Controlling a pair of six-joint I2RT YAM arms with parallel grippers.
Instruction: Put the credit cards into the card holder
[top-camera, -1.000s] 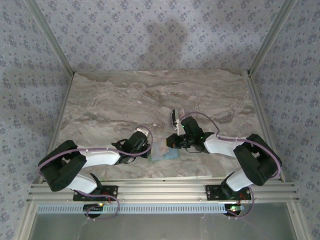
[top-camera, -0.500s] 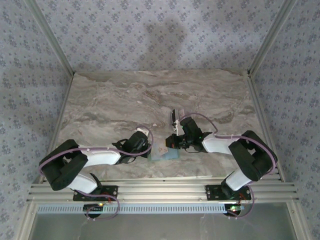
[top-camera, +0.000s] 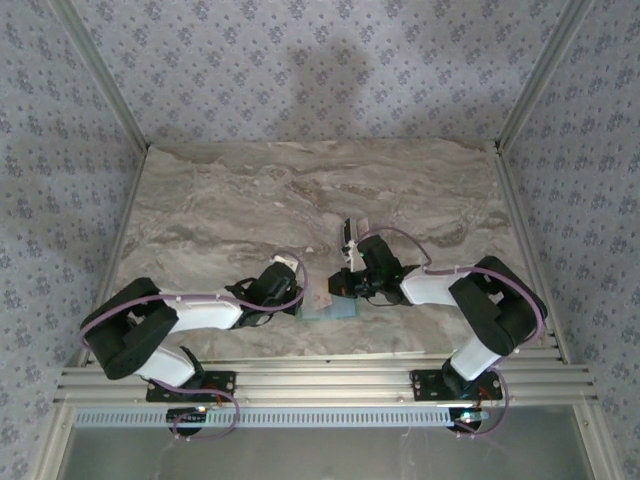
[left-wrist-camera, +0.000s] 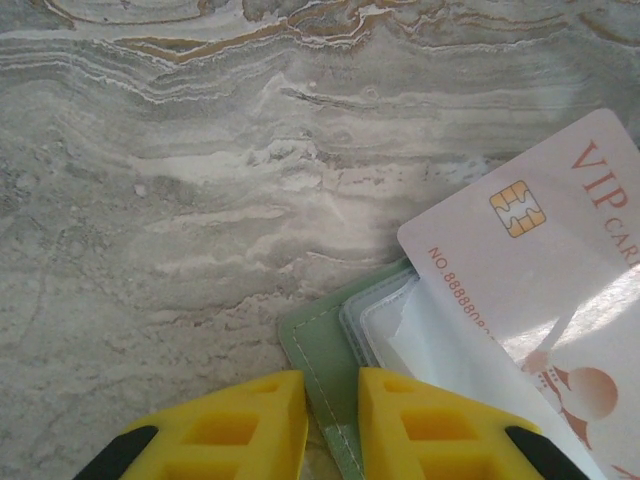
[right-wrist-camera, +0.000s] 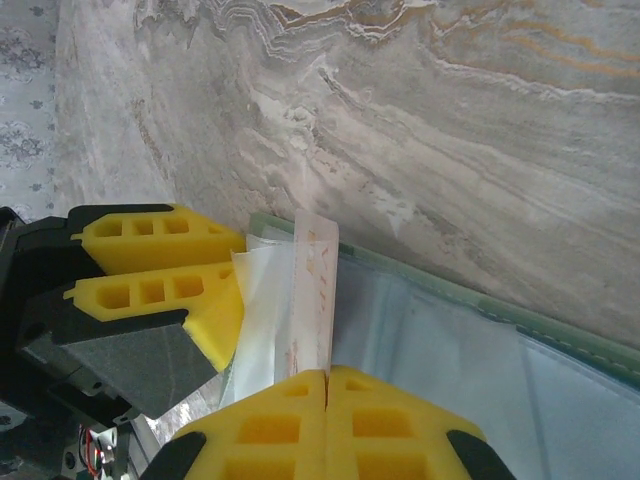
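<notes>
My top camera looks down from far above the card holder (top-camera: 335, 310); both wrist cameras see it up close.

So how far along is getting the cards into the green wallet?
No card visibly seated yet. Left gripper is open at the edge of the sage-green bifold card holder; right gripper grips a pale pink chip card, angled over the clear pocket. Remaining: slide it fully in.

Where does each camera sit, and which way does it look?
Top: above, behind, looking down at the table; left arm, right arm show.
Left wrist: on the left arm, facing the card holder; left pincer shows.
Right wrist: on the right arm, facing the table; right pincer shows, pinching a card.
Shared: both wrist views catch card holder and card.
</notes>
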